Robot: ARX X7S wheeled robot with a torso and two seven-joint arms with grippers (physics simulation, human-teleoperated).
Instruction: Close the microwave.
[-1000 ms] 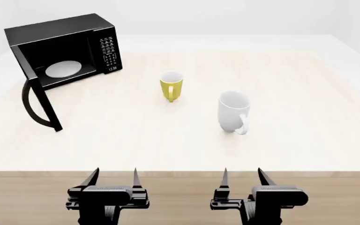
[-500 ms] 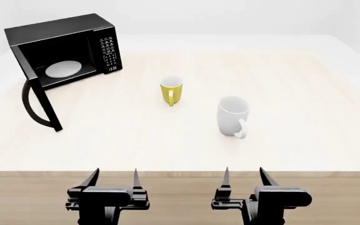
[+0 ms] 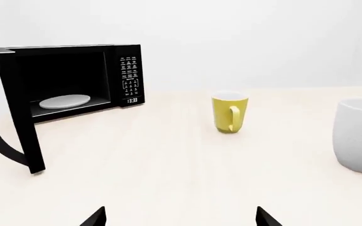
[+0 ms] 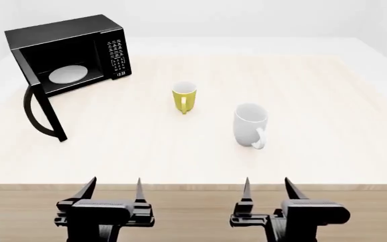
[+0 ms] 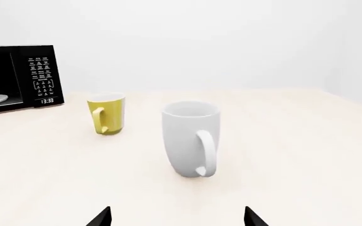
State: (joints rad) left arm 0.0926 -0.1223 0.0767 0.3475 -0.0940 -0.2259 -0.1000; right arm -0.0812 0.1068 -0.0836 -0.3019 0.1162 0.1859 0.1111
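The glossy black microwave [image 4: 72, 48] stands at the table's far left with its door [image 4: 44, 108] swung wide open toward me, curved handle [image 4: 32, 112] on the outside. A white round plate [image 4: 68, 74] lies inside, and the white-button keypad [image 4: 117, 55] is on its right. It also shows in the left wrist view [image 3: 68, 75], and its keypad side in the right wrist view [image 5: 39, 75]. My left gripper [image 4: 113, 187] and right gripper [image 4: 269, 187] are both open and empty, at the table's near edge, far from the microwave.
A yellow mug [image 4: 184, 97] stands mid-table and a larger white mug [image 4: 251, 125] to its right, nearer to me. The light wooden table [image 4: 328, 101] ends in a front edge just ahead of the grippers.
The left gripper has shifted a little to the left and the right gripper slightly to the right and forward. A second ago the two mugs sat slightly differently; they are still now.
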